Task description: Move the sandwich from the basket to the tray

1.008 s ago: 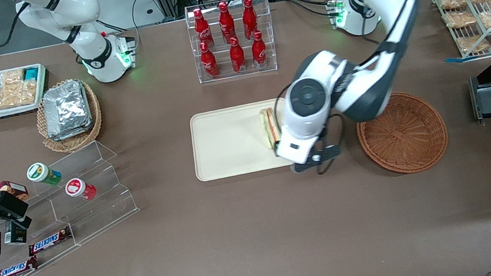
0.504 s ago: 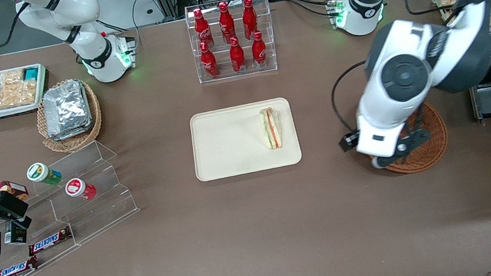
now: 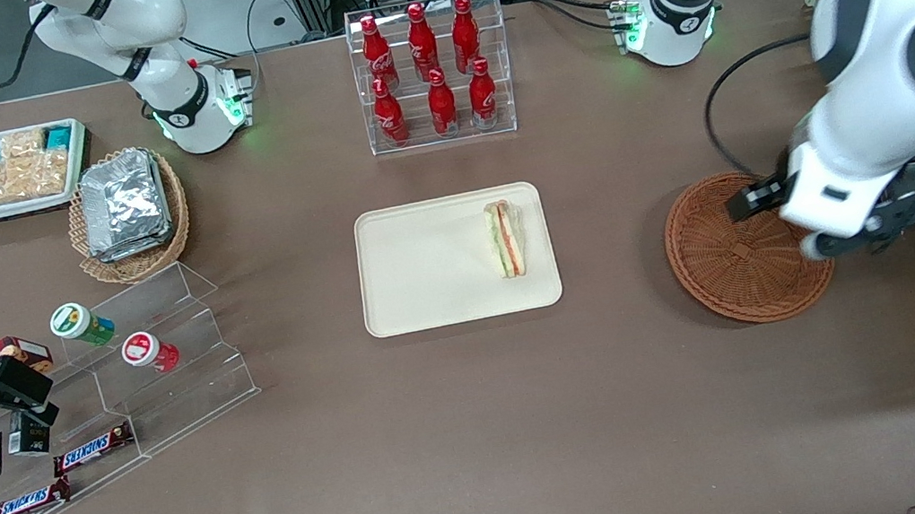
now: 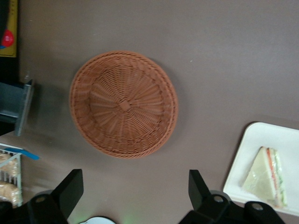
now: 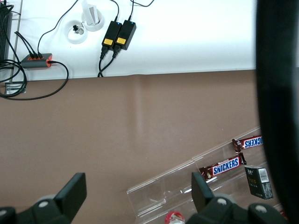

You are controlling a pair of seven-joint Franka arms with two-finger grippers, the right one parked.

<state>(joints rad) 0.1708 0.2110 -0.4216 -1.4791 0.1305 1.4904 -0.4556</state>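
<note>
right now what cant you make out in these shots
- Front view: the working arm's wrist covers part of the basket rim.
- Left wrist view: the gripper fingers are spread with nothing between them, but their bases are cut off by the picture edge.
- Left wrist view: the tray runs off the edge, only two corners showing, with the sandwich on it.
- Front view: the sandwich's wrap is too small to see.

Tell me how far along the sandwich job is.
Done: the sandwich lies on the tray, and the basket is empty. In hand: nothing; the gripper is open, high above the table near the basket. Left: nothing visible.
</note>
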